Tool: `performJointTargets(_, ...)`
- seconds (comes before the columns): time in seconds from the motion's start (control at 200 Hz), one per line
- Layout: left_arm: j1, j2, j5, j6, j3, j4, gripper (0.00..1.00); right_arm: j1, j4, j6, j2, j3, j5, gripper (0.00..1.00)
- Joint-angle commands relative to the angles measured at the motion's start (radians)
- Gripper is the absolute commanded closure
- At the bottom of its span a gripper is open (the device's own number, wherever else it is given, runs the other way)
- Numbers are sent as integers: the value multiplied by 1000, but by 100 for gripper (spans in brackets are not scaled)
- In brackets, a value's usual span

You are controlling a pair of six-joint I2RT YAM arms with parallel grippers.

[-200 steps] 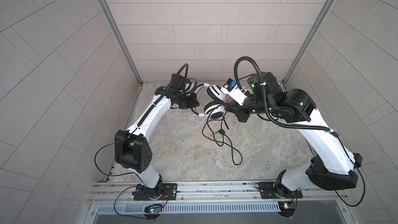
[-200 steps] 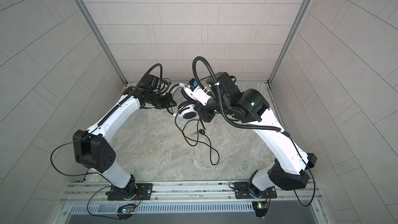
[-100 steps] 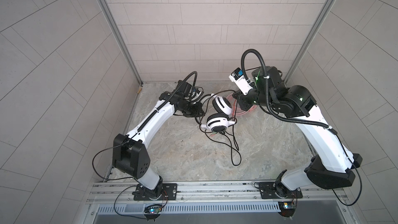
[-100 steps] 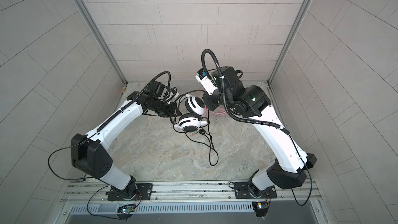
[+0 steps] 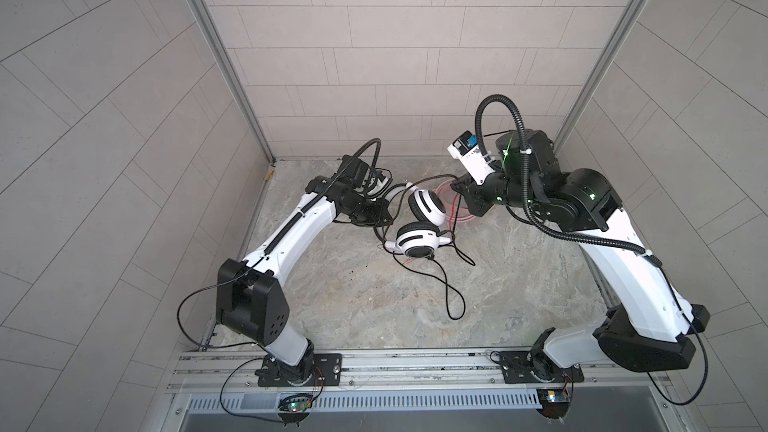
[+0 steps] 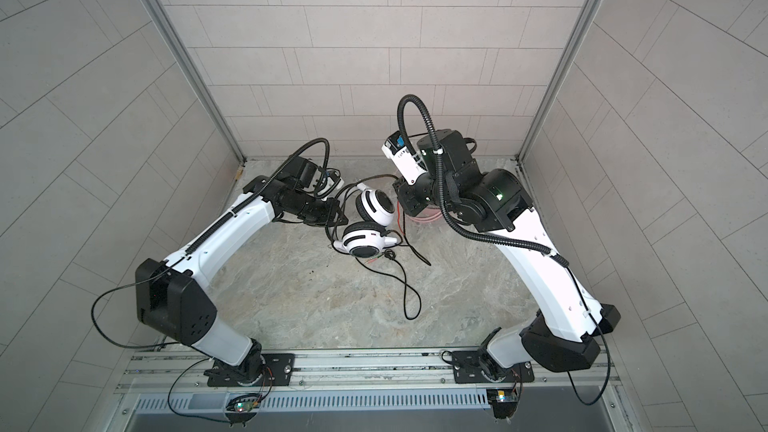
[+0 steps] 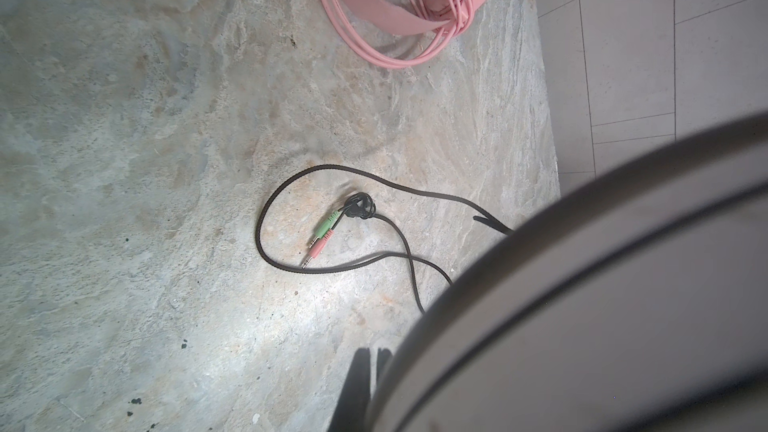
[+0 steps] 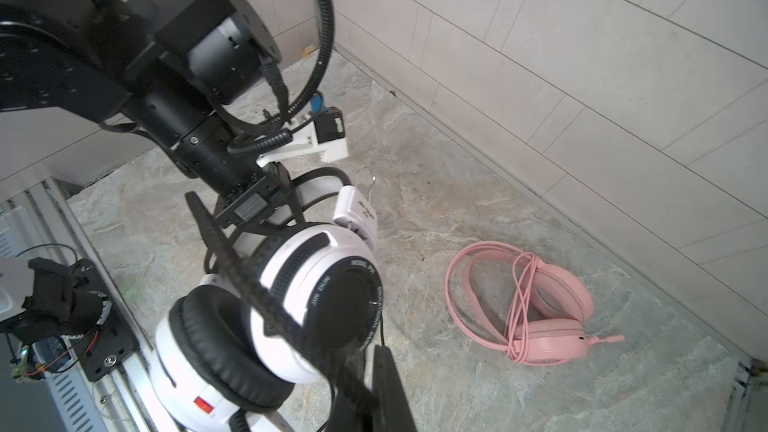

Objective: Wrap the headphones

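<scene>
The white-and-black headphones [image 5: 419, 238] [image 6: 368, 239] hang just above the floor at the back centre, ear cups facing the right wrist camera [image 8: 320, 297]. My left gripper [image 5: 377, 218] [image 6: 334, 218] [image 8: 253, 211] is shut on their headband [image 7: 602, 284], which fills much of the left wrist view. My right gripper [image 5: 456, 189] [image 6: 400, 187] [image 8: 368, 392] is shut on their thin black cable [image 5: 451, 292] [image 8: 257, 288]. The cable's loose end lies looped on the floor with green and pink plugs [image 7: 321, 238]. The pink headphones [image 8: 552, 317] [image 7: 374, 6] lie on the floor, their pink cable wound around them, half hidden under the right arm in both top views.
The stone-patterned floor [image 5: 374, 305] is boxed in by tiled walls on three sides. A slack loop of black cable [image 6: 409, 297] trails toward the front. The arm bases and a metal rail [image 5: 395, 367] run along the front edge.
The left gripper carried the white-and-black headphones forward and slightly right. The right gripper rose and drew back toward the rear wall with the black cable, pulling in some of the slack on the floor.
</scene>
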Motion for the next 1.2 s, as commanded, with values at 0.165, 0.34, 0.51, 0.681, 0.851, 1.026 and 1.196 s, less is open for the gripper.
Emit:
performJointTargets(0.165, 5, -44, 110, 51, -39, 3, 100, -97, 89, 67, -5, -25, 28, 100)
performJointTargets(0.34, 5, -74, 144, 105, -57, -17, 100, -133, 98, 57, 52, -31, -3, 100)
performJointTargets(0.51, 5, -90, 153, 153, -51, -63, 100, -163, 157, 64, 87, -107, -17, 100)
performJointTargets(0.681, 5, -111, 168, 159, -52, -66, 100, -257, 234, 97, 106, -196, -51, 100)
performJointTargets(0.851, 13, -153, 162, 137, -47, -35, 100, -312, 318, 125, 93, -304, -65, 100)
performJointTargets(1.026, 41, -188, 154, 103, -44, 4, 100, -344, 403, 159, 69, -398, -88, 100)
performJointTargets(1.196, 85, -236, 178, 57, -60, 65, 100, -368, 461, 183, 51, -466, -102, 100)
